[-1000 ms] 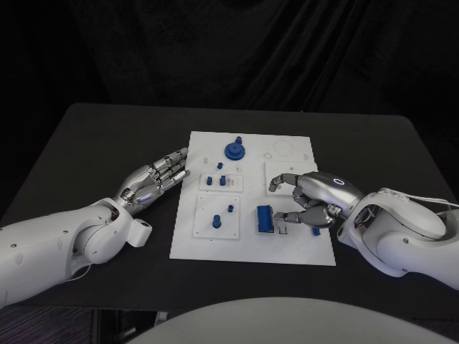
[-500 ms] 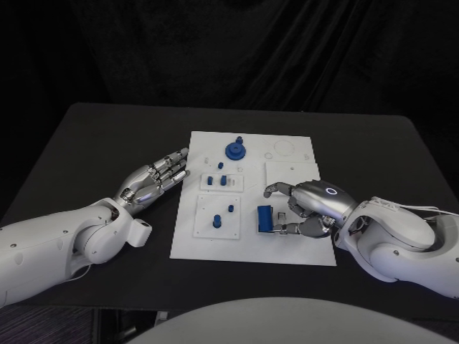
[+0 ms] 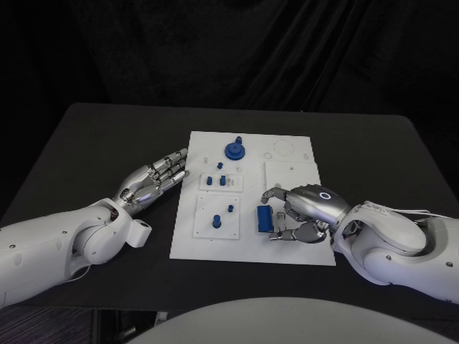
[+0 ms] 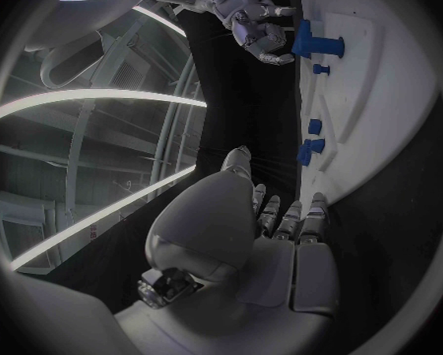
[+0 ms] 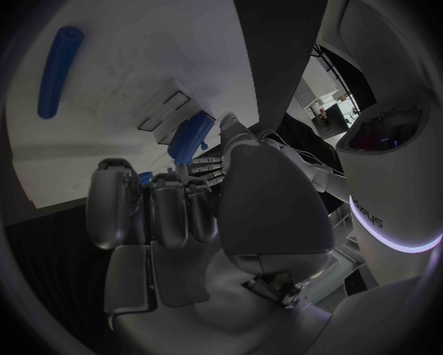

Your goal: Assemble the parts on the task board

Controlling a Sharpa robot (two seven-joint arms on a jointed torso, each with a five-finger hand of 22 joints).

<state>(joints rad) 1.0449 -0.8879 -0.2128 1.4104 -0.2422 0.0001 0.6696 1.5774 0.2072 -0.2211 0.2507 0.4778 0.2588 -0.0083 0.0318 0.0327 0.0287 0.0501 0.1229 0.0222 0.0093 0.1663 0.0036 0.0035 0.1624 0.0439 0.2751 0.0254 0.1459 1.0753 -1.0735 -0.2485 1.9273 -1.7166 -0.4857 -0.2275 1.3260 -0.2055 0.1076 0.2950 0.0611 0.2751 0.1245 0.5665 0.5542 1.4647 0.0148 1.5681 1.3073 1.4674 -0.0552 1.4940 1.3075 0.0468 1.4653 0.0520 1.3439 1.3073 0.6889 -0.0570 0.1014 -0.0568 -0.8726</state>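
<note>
The white task board [image 3: 292,154] lies mid-table with a round blue part [image 3: 236,150] at its far end, small blue pegs [image 3: 218,180] below it, and an upright blue block [image 3: 264,218] near its front. My right hand [image 3: 304,208] hovers over the board just right of the block, fingers curled in. In the right wrist view its thumb and fingers are part open beside the blue block [image 5: 193,137], while a long blue part [image 5: 59,71] lies farther out on the board. My left hand [image 3: 155,179] hovers over the table left of the board, fingers [image 4: 285,213] apart and empty.
Two raised white plates [image 3: 217,215] on the board's left half carry several blue pegs. The black table [image 3: 105,143] spreads wide on both sides of the board. In the left wrist view the board's edge [image 4: 379,110] runs beside my left fingertips.
My right hand has slid left and nearer over the board, just right of the blue block. The left hand has stayed put.
</note>
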